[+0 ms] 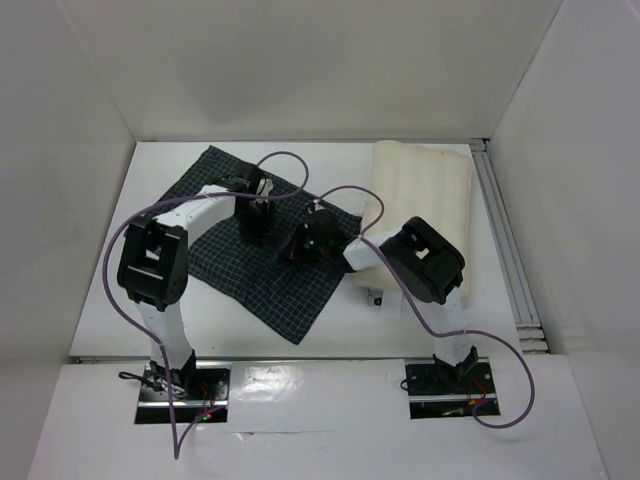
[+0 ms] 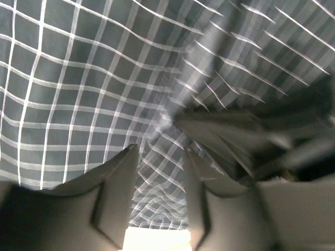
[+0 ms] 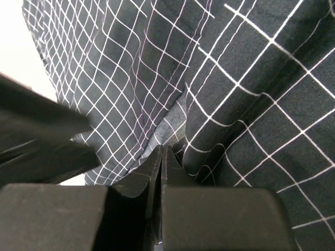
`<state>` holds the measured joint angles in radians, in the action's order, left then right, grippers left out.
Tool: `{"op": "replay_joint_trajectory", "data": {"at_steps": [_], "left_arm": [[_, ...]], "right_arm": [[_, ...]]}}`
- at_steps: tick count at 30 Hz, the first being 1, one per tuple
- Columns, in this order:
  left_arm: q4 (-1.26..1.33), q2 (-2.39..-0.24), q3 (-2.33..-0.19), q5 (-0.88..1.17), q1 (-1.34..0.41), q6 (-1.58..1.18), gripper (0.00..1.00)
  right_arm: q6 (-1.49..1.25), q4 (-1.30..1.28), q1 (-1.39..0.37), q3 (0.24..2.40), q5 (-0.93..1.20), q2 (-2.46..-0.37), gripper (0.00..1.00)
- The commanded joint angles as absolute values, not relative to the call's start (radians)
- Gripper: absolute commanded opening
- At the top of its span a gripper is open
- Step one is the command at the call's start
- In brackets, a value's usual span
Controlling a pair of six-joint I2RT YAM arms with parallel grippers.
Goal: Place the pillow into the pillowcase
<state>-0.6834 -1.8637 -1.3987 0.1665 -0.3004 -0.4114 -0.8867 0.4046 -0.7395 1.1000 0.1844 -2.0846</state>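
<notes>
Right gripper [image 3: 160, 157]: jaws together, pinching a fold of the pillowcase [image 1: 262, 275]. Left gripper [image 2: 159, 167]: jaws apart over the same cloth, nothing held. The pillow [image 1: 420, 190] lies to the right of both, long axis near-to-far, closer to the right arm. Only the wrist views show the pinch; only the top view shows the pillow.

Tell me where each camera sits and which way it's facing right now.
Top external: above and behind the arm bases, looking down on the table, pillowcase and pillow; both arms show.
Left wrist: on the left hand, facing the checked cloth close up; its parted fingers show.
Right wrist: on the right hand, facing the cloth; its closed fingers pinch a fold.
Shared: both wrist views fill with the pillowcase.
</notes>
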Motion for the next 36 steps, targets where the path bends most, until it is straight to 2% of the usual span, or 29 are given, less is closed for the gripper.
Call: {"op": "replay_joint_trajectory", "data": {"at_steps": [1, 4, 9, 11, 14, 16, 19, 22, 29, 36], "left_arm": [[-0.652, -1.92, -1.393, 0.179, -0.282, -0.396, 0.56], [-0.652, -1.956, -1.393, 0.147, -0.291, -0.396, 0.63], [-0.652, -2.011, -1.393, 0.071, -0.325, -0.396, 0.63], [-0.652, -2.034, -1.393, 0.071, -0.325, -0.405, 0.57], [-0.626, -2.034, -1.393, 0.115, -0.325, -0.423, 0.53], [-0.626, -2.048, -1.393, 0.115, -0.325, -0.423, 0.44], [-0.638, -2.057, -1.402, 0.086, -0.325, -0.423, 0.17], [-0.69, -2.02, -1.437, 0.046, -0.325, -0.433, 0.01], [-0.828, -1.908, -1.545, -0.006, -0.325, -0.391, 0.0], [-0.867, -1.853, -1.583, 0.184, -0.229, -0.319, 0.0]], "right_arm": [[-0.907, 0.391, -0.746, 1.054, 0.198, -2.121, 0.0], [-0.907, 0.391, -0.746, 1.032, 0.198, -2.112, 0.0], [-0.907, 0.4, -0.727, 1.014, 0.198, -2.112, 0.0], [-0.907, 0.4, -0.727, 1.014, 0.198, -2.112, 0.0], [-0.907, 0.4, -0.727, 1.014, 0.198, -2.121, 0.0], [-0.907, 0.4, -0.727, 1.014, 0.198, -2.121, 0.0], [-0.907, 0.4, -0.727, 1.014, 0.198, -2.121, 0.0], [-0.907, 0.4, -0.727, 1.014, 0.198, -2.121, 0.0], [-0.887, 0.319, -0.727, 1.035, 0.169, -2.131, 0.0], [-0.887, 0.282, -0.727, 1.035, 0.112, -2.14, 0.0]]}}
